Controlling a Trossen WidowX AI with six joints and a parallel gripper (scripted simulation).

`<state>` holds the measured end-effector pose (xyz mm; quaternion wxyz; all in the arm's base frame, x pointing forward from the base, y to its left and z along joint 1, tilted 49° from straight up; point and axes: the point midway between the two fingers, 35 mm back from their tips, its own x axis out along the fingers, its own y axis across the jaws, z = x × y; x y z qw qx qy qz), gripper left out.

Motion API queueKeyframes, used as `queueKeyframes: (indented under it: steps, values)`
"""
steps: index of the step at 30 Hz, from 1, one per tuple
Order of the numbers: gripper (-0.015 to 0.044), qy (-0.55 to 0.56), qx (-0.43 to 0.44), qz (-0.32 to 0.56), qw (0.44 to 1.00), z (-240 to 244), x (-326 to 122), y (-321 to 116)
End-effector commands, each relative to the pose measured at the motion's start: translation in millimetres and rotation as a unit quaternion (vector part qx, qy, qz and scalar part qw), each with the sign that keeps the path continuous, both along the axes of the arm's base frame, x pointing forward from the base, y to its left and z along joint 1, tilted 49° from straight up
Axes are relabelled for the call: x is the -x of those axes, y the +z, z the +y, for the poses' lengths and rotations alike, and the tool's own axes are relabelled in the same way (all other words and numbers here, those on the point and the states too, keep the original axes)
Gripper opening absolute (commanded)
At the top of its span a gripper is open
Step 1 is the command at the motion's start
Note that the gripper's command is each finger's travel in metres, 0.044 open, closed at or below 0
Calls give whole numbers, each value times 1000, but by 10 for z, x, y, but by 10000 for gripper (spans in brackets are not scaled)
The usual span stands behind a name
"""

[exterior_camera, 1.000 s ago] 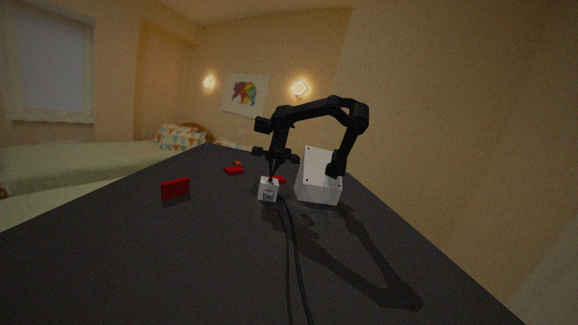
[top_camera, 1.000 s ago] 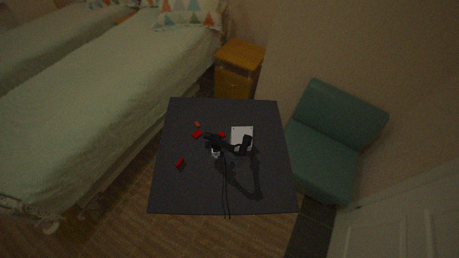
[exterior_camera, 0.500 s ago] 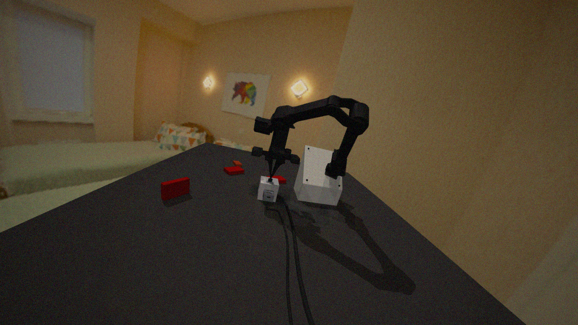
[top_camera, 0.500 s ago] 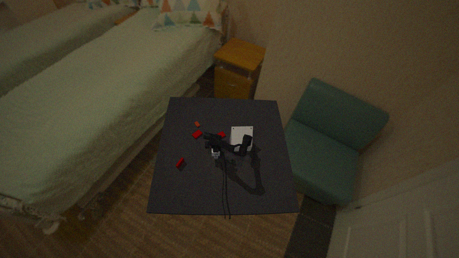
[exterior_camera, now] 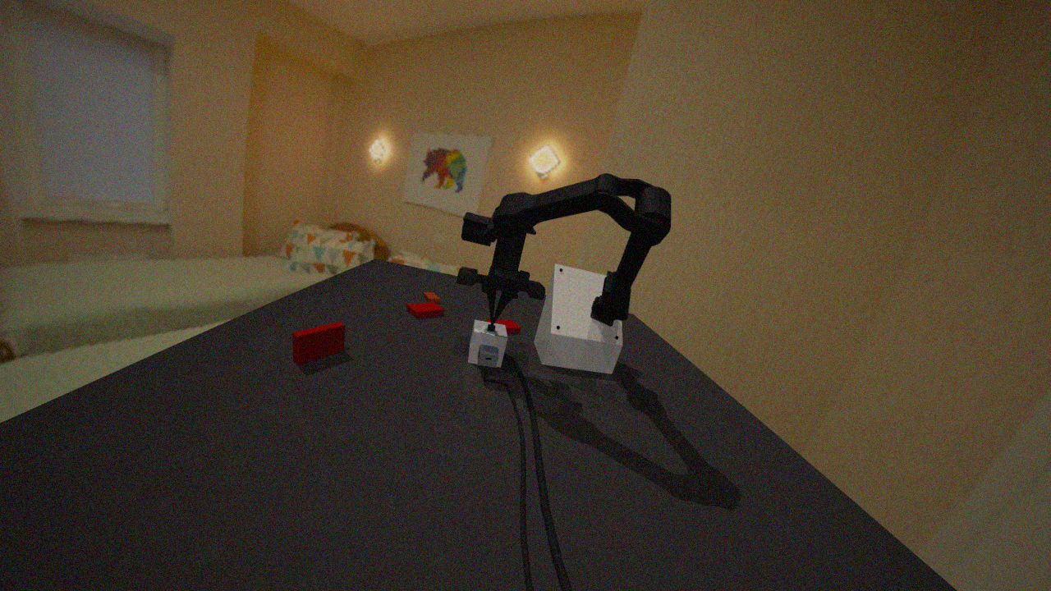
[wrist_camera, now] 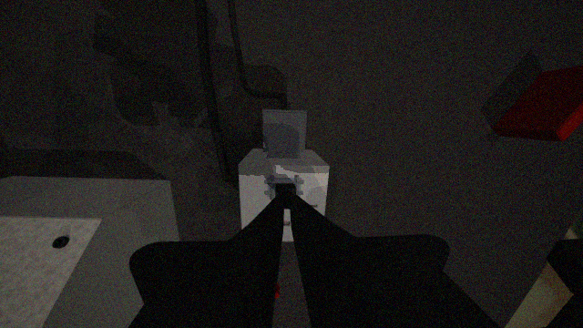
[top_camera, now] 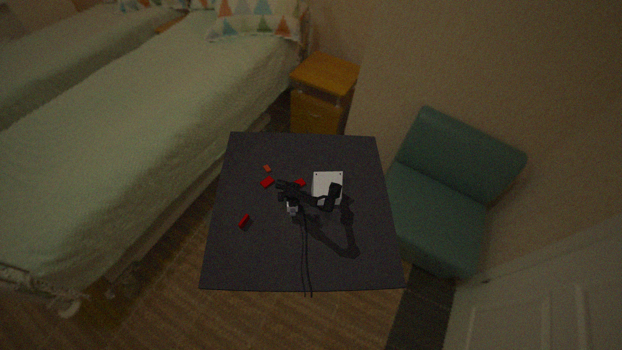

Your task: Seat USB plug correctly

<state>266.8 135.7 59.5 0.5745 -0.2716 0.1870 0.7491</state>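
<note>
So right now I've got the hand (wrist_camera: 287,200) pinched tight on the little dark plug (wrist_camera: 285,189) sticking out of the top of the white power cube (wrist_camera: 255,200), fingers almost touching each other with just that plug between them. It sits in the socket on the cube's top face, and from the wrist view I honestly can't tell how deep it is or which way round it faces, too dark and blocky. If it's still the wrong way round, my plan is to pull straight up along the socket axis, no sideways yank, since the cube looks light and would probably just tip or drag with me. Then rotate half a turn above the socket, line up square, and press down gently until it stops before letting go. Cables (exterior_camera: 530,470) trail off the near edge of the surface (exterior_camera: 220,478), so I'd keep the lift short. Red blocks: one (exterior_camera: 509,327) just behind the cube, others (exterior_camera: 318,342) well apart. The only real container here is the socket, holding the plug; the big white box (exterior_camera: 573,316) beside the cube looks closed, nothing in it that I can see.
</note>
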Motion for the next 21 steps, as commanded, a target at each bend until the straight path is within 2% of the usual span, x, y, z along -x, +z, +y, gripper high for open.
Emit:
queueKeyframes:
  steps: [1,21]
  values:
    - [0,-1,-2,3,1000,12,8,-10]
    - [0,-1,-2,3,1000,30,13,-25]
